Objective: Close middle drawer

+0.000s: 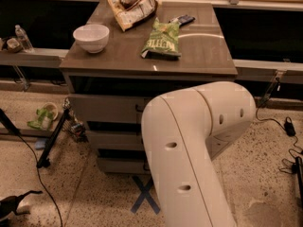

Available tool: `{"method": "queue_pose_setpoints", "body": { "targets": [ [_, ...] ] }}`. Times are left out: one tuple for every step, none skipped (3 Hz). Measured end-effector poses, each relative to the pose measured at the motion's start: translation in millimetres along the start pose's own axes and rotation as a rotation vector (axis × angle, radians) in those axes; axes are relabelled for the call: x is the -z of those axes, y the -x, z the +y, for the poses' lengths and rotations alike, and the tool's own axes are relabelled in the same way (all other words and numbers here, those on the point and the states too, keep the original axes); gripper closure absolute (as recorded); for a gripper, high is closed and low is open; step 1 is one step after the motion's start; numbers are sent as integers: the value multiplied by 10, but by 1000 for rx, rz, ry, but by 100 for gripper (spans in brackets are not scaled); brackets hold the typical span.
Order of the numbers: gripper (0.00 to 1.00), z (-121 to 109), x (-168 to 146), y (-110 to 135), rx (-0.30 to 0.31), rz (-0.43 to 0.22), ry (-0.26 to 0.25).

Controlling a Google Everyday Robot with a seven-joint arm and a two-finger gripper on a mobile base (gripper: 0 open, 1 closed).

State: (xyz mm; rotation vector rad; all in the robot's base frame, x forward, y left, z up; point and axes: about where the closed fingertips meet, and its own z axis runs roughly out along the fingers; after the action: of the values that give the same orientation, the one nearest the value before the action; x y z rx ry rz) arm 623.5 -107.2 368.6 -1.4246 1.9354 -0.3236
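The cabinet shows three grey-beige drawer fronts under its counter. The middle drawer point(113, 139) is the second front, with dark gaps above and below it. Only its left part shows. Its pull and right half are hidden behind my large white arm point(189, 145), which fills the lower centre. The top drawer front point(106, 109) and the lowest drawer front point(118, 165) are partly hidden in the same way. I cannot tell how far the middle drawer stands out. My gripper is not in view; it is hidden behind or beyond the arm.
On the counter point(203, 56) sit a white bowl point(91, 37), a green chip bag point(162, 38), a tan snack bag point(132, 6) and a small dark item point(183, 19). A black stand leg point(52, 138), cables and green litter point(42, 118) lie left. Blue tape X point(144, 195) marks the floor.
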Motion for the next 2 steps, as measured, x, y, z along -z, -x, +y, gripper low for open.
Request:
{"method": "queue_pose_setpoints", "body": {
  "targets": [
    [37,8,7,-1,0,0,0],
    [60,-3,235,-30,-11,17,-9]
  ]
}}
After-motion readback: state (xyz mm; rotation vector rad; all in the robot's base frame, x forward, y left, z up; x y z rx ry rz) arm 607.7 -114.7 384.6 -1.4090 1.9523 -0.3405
